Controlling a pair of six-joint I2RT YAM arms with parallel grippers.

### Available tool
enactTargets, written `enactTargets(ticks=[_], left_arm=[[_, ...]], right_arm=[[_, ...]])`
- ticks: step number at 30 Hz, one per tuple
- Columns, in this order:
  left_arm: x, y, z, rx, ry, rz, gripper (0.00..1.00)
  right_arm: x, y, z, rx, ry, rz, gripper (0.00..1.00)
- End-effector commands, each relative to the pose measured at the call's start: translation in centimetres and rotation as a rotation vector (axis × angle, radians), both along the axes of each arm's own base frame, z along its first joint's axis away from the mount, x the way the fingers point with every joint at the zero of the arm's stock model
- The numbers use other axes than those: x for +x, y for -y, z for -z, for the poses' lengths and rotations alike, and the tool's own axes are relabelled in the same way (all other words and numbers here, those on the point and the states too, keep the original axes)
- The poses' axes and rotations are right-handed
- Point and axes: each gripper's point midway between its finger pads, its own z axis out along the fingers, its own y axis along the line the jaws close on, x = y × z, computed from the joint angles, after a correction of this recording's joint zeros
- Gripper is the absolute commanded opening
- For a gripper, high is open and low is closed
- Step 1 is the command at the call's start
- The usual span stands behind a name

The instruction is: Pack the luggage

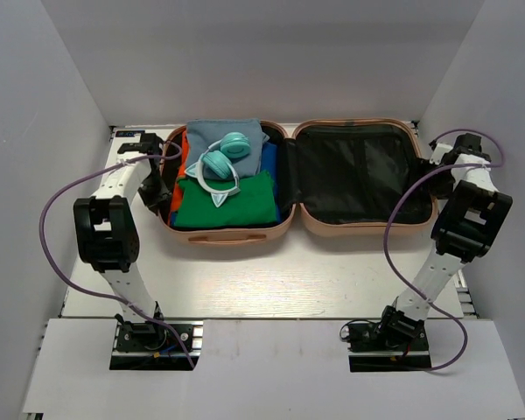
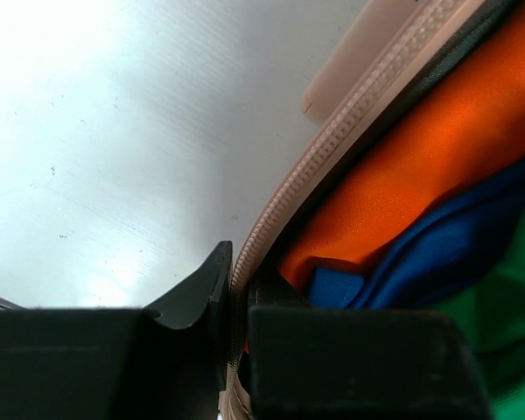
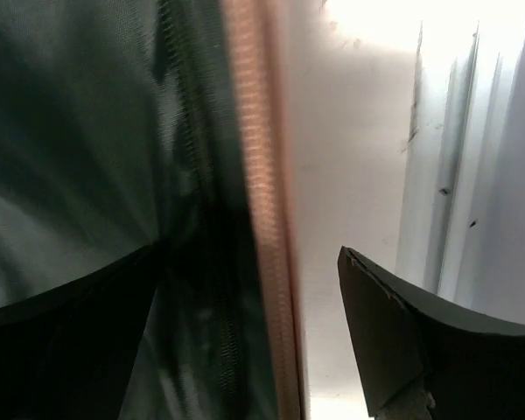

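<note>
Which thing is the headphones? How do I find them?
Find the open pink suitcase on the table. Its left half is full of folded clothes. The headphones lie on top, across the grey-blue cloth and the green cloth: the only mint-coloured thing with round ear cups.

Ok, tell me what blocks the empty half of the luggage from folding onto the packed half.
The left gripper is shut on the left rim of the luggage, where the lid would land; headphones sit atop the clothes.

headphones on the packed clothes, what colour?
Mint-teal headphones with a white band; clearest in the top external view.
</note>
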Motion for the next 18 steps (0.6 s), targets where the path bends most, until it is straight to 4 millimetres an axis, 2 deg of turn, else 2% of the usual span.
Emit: enactTargets(ticks=[1, 3, 4, 5, 6, 7, 11, 12, 13, 14, 15, 17, 18], left_arm=[[-3.5, -5.4, -1.2, 0.203, -0.064, -0.157, 0.00], [-3.6, -5.3, -1.2, 0.200, -0.060, -0.154, 0.00], [-3.6, -5.2, -1.2, 0.198, -0.053, -0.153, 0.00], [-3.3, -4.9, -1.4, 0.195, -0.034, -0.140, 0.00], [-3.4, -4.8, -1.3, 0.193, -0.034, -0.135, 0.00], [-3.3, -4.6, -1.4, 0.187, -0.025, -0.128, 0.00], [-3.0, -3.5, -1.6, 0.182, -0.002, -0.086, 0.00], [-2.8, -3.0, -1.6, 0.181, 0.004, -0.065, 0.00], [-3.0, -3.0, -1.7, 0.182, 0.007, -0.064, 0.00], [-2.6, -2.0, -1.5, 0.180, 0.026, -0.031, 0.00], [-2.6, -1.1, -1.6, 0.172, 0.036, -0.003, 0.00], [-2.6, -0.3, -1.2, 0.157, 0.042, 0.017, 0.00], [-2.5, 0.6, -1.3, 0.156, 0.051, 0.041, 0.00]], right_arm=[[-0.1, -1.7, 0.1, 0.107, -0.041, -0.051, 0.87], [-0.3, -2.1, 0.8, 0.131, -0.084, -0.042, 0.76], [0.1, -1.9, 1.7, 0.149, -0.103, -0.030, 0.67], [0.3, -1.9, 1.5, 0.153, -0.103, -0.026, 0.49], [-0.2, -2.2, 1.8, 0.170, -0.133, -0.027, 0.07], [0.0, -2.1, 1.5, 0.167, -0.125, -0.029, 0.00], [2.1, -1.2, -2.4, 0.085, -0.002, 0.037, 0.00], [2.6, -0.9, -5.7, 0.047, 0.081, 0.042, 0.00], [3.4, -1.0, -7.6, 0.015, 0.132, 0.041, 0.00], [3.7, -1.2, -9.1, 0.009, 0.171, 0.036, 0.00], [3.6, -2.0, -12.7, 0.002, 0.254, 0.013, 0.00], [4.2, -3.5, -16.1, 0.004, 0.347, -0.028, 0.00], [4.2, -5.2, -18.3, 0.051, 0.406, -0.069, 0.00]])
